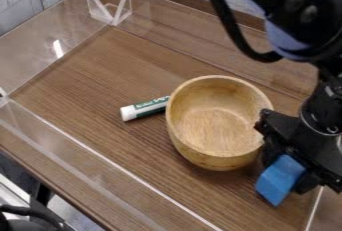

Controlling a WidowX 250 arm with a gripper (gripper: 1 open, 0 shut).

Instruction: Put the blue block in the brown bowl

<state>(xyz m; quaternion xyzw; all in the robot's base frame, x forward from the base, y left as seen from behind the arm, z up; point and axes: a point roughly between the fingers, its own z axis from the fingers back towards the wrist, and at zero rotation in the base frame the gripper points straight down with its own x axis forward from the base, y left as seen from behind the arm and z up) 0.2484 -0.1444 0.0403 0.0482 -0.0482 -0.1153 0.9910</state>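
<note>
**Fingers Clamped on the Blue Block**

Camera view: Your gripper has its fingers pinched onto the blue block at the lower right of the frame, on the wooden table. The brown bowl sits just left of the block. A white-and-green tube lies beside the bowl's left rim.

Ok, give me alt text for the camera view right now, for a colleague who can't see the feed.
The robot's black hand is shut on the blue block at the lower right, just right of the empty brown bowl on a wooden table. A white-and-green tube lies left of the bowl, and clear walls edge the table.
</note>
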